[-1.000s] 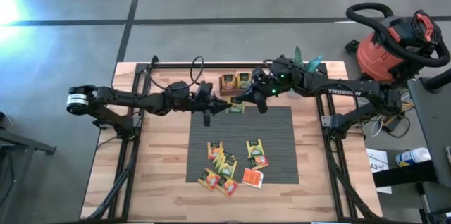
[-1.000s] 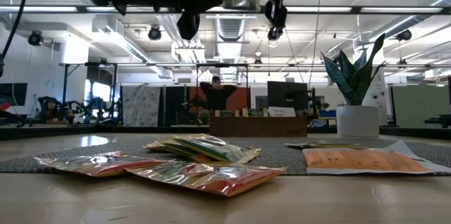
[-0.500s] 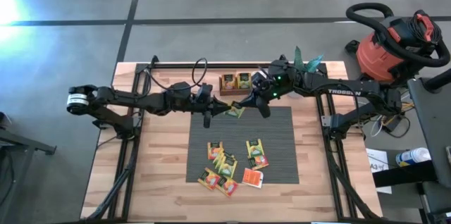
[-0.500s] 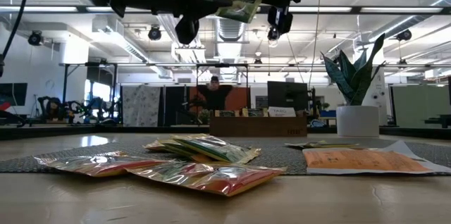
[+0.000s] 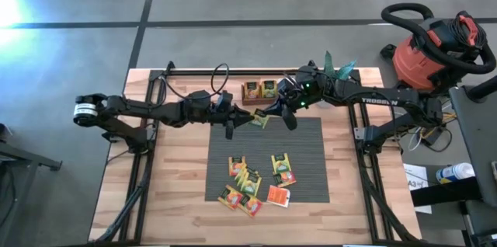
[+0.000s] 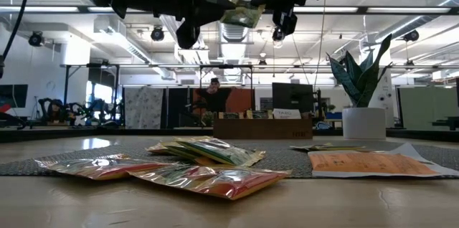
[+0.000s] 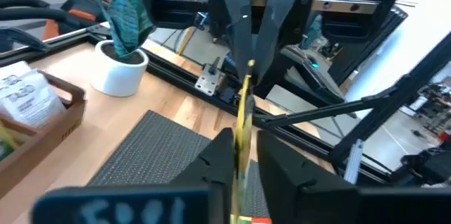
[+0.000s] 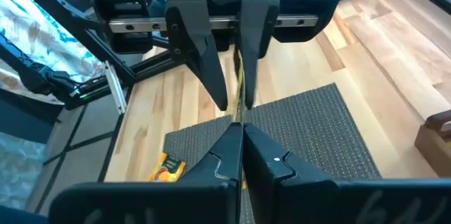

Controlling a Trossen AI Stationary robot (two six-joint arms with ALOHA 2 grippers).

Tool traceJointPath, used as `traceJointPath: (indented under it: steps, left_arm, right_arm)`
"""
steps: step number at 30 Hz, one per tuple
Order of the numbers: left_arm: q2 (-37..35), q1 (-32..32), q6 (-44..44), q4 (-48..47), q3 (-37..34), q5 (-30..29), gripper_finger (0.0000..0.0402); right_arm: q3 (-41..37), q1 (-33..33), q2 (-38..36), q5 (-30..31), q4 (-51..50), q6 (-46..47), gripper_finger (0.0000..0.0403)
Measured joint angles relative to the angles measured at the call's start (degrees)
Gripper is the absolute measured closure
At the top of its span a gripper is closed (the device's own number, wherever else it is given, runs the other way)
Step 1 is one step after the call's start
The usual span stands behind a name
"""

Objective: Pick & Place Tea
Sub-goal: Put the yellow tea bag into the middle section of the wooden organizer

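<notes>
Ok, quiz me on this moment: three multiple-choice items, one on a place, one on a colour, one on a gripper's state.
1. Where is the lifted sachet?
A. flat on the table
B. in the air between the left gripper and the right gripper
C. in a wooden tray

2. What colour is the lone sachet at the pile's near right?
A. orange-red
B. blue
C. black

3. The right gripper is:
A. wide open and empty
B. shut on the lifted sachet
C. out of view

Answers:
1 B: the low view shows it held high between both arms.
2 A: it lies flat and orange-red.
3 B: the right wrist view shows its fingers pinching the sachet's edge.
</notes>
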Motion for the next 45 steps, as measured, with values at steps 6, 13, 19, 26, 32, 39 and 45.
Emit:
traceJointPath:
  steps: [6,13,19,26,32,39,45]
  left_arm:
    - [0.0,0.0,0.0,-2.1,0.0,-1.7,0.0285]
    - [-0.1,0.0,-3.0,-9.5,0.0,-3.1,0.0264]
    - [-0.1,-1.5,-4.2,-14.8,0.0,-3.3,0.0264]
    - [-0.1,-3.2,-6.3,-14.8,0.0,-3.3,0.0264]
    - [-0.1,-3.6,-8.1,-14.9,0.0,-3.5,0.0264]
    - [-0.1,-4.6,-8.6,-14.9,0.0,-5.3,0.0264]
    - [-0.1,-4.9,-8.6,-15.4,0.0,-6.8,0.0264]
  right_arm:
    - [0.0,-0.4,0.0,1.5,0.0,-1.8,0.0394]
    - [0.0,-3.0,0.0,6.3,-0.2,-5.6,0.0394]
    - [0.0,-8.4,1.9,9.0,-5.3,-14.3,0.0394]
    - [2.5,-13.9,10.0,9.0,-6.8,-22.4,0.0394]
    - [11.4,-16.6,19.4,9.0,-13.3,-30.6,0.0394]
    - [20.4,-17.9,26.7,9.0,-25.6,-37.0,0.0394]
    - [20.3,-18.5,28.0,10.4,-26.2,-38.5,0.0394]
